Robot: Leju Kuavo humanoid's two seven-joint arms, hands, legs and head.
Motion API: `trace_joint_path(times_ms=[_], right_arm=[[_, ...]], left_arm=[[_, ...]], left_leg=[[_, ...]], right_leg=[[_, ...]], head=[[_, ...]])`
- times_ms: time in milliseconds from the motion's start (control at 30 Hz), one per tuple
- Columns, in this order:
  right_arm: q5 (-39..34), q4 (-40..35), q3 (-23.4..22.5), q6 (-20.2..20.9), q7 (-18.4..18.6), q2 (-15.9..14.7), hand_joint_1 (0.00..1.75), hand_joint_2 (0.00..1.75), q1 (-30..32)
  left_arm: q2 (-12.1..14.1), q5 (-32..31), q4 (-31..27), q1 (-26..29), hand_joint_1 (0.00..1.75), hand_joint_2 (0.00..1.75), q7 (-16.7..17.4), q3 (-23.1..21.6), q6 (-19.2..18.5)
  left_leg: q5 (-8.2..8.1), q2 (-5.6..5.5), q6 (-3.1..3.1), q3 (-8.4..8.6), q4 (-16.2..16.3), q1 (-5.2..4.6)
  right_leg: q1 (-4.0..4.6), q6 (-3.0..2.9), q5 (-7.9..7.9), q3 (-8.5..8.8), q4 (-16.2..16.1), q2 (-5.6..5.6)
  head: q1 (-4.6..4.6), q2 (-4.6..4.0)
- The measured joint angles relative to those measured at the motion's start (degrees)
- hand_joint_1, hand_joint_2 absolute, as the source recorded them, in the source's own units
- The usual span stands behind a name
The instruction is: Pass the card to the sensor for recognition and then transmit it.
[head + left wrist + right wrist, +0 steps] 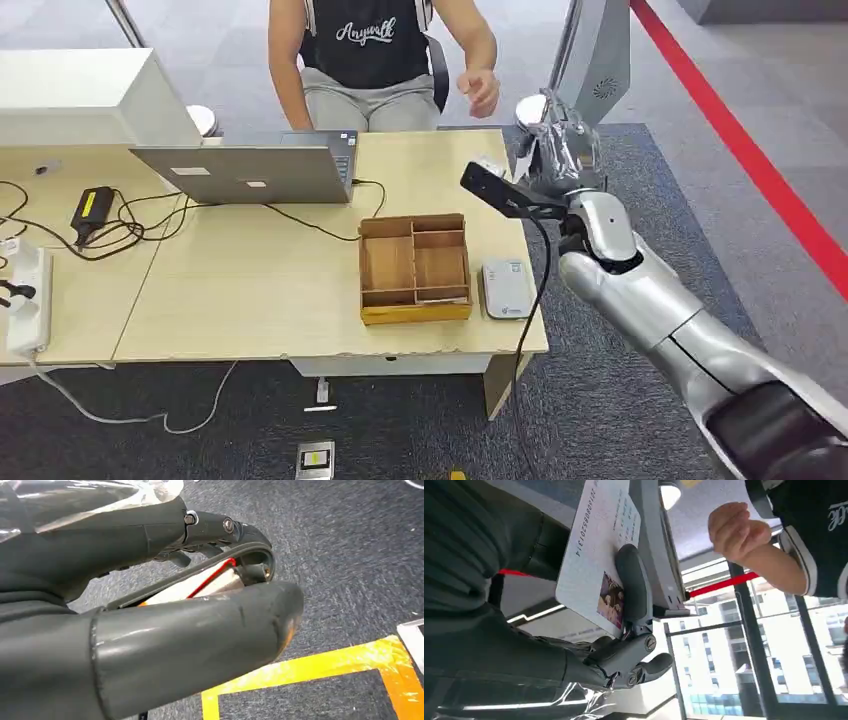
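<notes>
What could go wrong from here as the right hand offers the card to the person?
The right hand holds the card with one finger across its face, near one end, so it could slip or pivot out before it is taken. The person's hand is curled and apart from the card, so releasing now would likely drop it. The reader lies by the table edge, under the arm's way back; a low retreat could knock it.

A light wooden desk [250, 290] stands on dark grey carpet [640, 160], with a second desk [60, 290] butted against its left side. A red stripe [740, 140] runs diagonally across the floor to the right, and yellow tape [320, 667] marks the carpet elsewhere. Tall windows [744, 675] with dark frames let in daylight and look out on a pale building.
</notes>
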Motion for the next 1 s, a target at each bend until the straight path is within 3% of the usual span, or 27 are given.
trace_joint_path(times_ms=[67, 200, 667, 867, 1000], right_arm=[[-0.4, 0.5, 1.4, 2.3, -1.4, 1.4, 1.75, 1.75, -1.4], [-0.8, 1.4, 3.5, 2.9, -2.2, 4.1, 1.75, 1.75, -3.1], [-0.9, 4.6, 7.5, 4.3, -3.5, 7.2, 1.75, 1.75, -5.7], [-1.2, 10.7, 9.9, 5.1, -6.3, 12.6, 1.75, 1.75, -10.2], [-1.4, 17.3, 11.4, 5.0, -6.2, 16.9, 1.75, 1.75, -14.0]], left_arm=[[0.1, 0.1, -0.1, 0.0, 0.0, 0.0, 0.0, -0.5, 0.0], [0.2, 0.5, -0.2, -0.2, 0.0, 0.0, 0.0, -1.4, -0.1], [0.6, 0.6, -0.2, -0.1, 0.0, 0.0, 0.0, -2.9, -0.2], [0.8, 1.3, -0.2, -0.3, 0.0, 0.0, 0.2, -4.0, -0.5], [0.9, 2.0, -0.2, -0.3, 0.0, 0.0, 0.7, -4.8, -0.3]], left_leg=[[0.01, 0.0, -0.02, 0.01, 0.0, 0.01], [0.03, -0.07, -0.02, -0.01, 0.0, 0.02], [0.03, -0.05, -0.02, -0.04, 0.0, 0.02], [0.07, -0.04, -0.07, -0.07, 0.0, 0.06], [0.07, -0.03, -0.08, -0.06, 0.0, 0.06]], right_leg=[[0.0, 0.0, 0.0, -0.02, 0.0, 0.0], [0.01, 0.0, -0.01, -0.03, 0.0, -0.04], [0.01, -0.01, 0.0, -0.04, 0.0, -0.01], [0.05, -0.03, 0.01, -0.11, 0.1, -0.01], [0.05, -0.03, 0.01, -0.12, 0.1, 0.0]], head=[[-0.02, -0.02], [-0.02, 0.0], [0.0, 0.0], [-0.02, 0.0], [-0.04, 0.0]])
